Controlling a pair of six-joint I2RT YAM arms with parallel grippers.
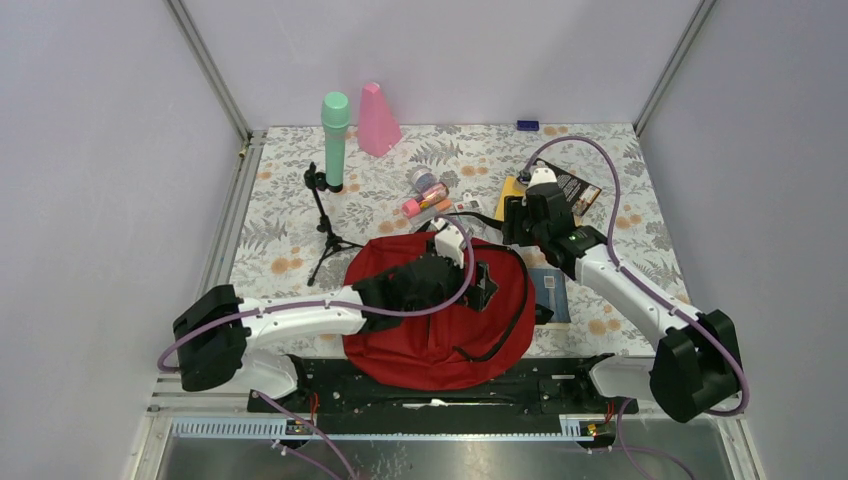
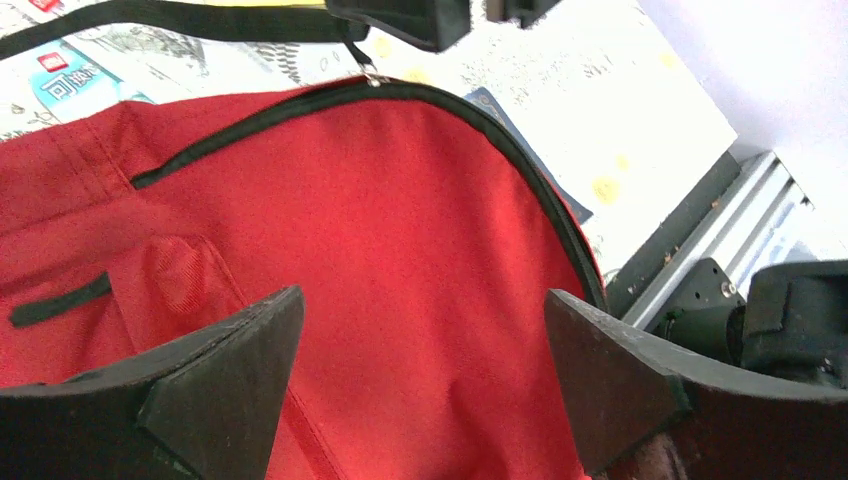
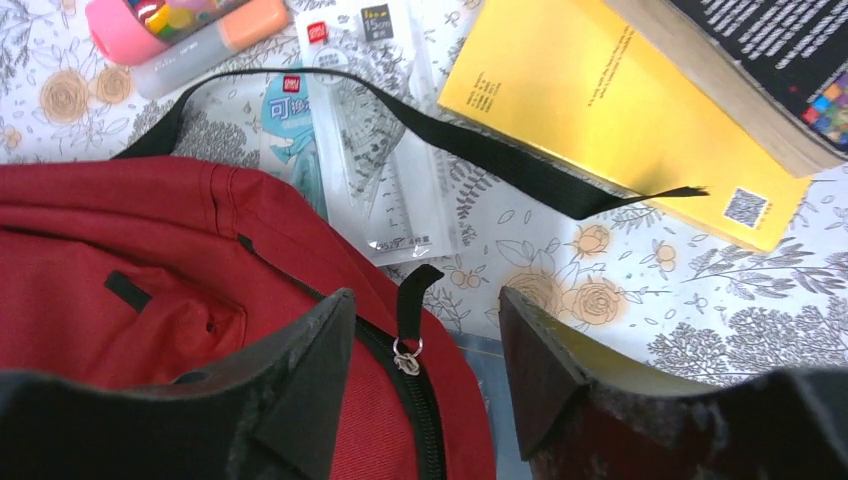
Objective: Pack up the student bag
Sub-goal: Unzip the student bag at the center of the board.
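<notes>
hovering over the large red soft fabric backpack (image 1: 430,335), both arms look set for the opening step. the main zip appears closed along the curved edge, so i judge packing not yet begun. the backpack lies flat on the floral-print table (image 1: 280,230) at the near edge, centred between the two arm bases, its right side overlapping a thin blue booklet (image 1: 551,292). right gripper (image 3: 425,298): jaws spread, empty, straddling the small metal zipper pull with black fabric tab (image 3: 407,345) at the bag's far right edge. it is likely lined up to pinch the tab and run the zip. left gripper (image 2: 422,300): jaws spread wide, empty, over the red front panel; contact with the fabric cannot be told. probable reason: pin the soft bag down against the zip pull. yellow paperback book (image 3: 610,110), clear packet of rulers (image 3: 380,150) and pink pencil case (image 3: 150,20) lie just beyond the bag, unpacked.
</notes>
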